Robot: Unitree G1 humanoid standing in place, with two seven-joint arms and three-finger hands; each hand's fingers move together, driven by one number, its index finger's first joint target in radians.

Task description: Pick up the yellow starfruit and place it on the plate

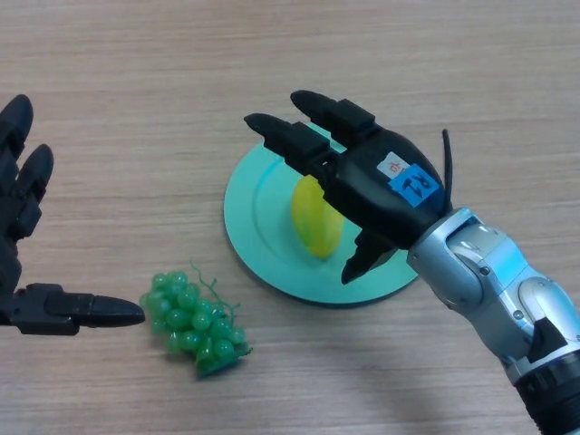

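Starfruit (317, 220) lies on the plate (258, 213), a bit toward 9 o'clock from the plate's middle. Your right hand (376, 186) hangs over it with fingers spread wide and nearly straight. The thumb (361, 258) points down at 5 o'clock of the fruit. It looks like the hand holds nothing, though the palm hides part of the fruit, so you cannot be fully sure they are apart.

You should treat the fruit as light and smooth. It looks shiny like plastic, so it may slip or roll. If you must grab it again, take it across its narrow middle, fingers on 1 long side and thumb on the other.

Your left hand (27, 236) rests open at 9 o'clock, far from the plate. Green grapes (195, 324) lie at 7 o'clock, just beside the plate's edge but not touching it.

You have a flat wood table (136, 82) with lots of room at 12 o'clock. To me the job looks about done.
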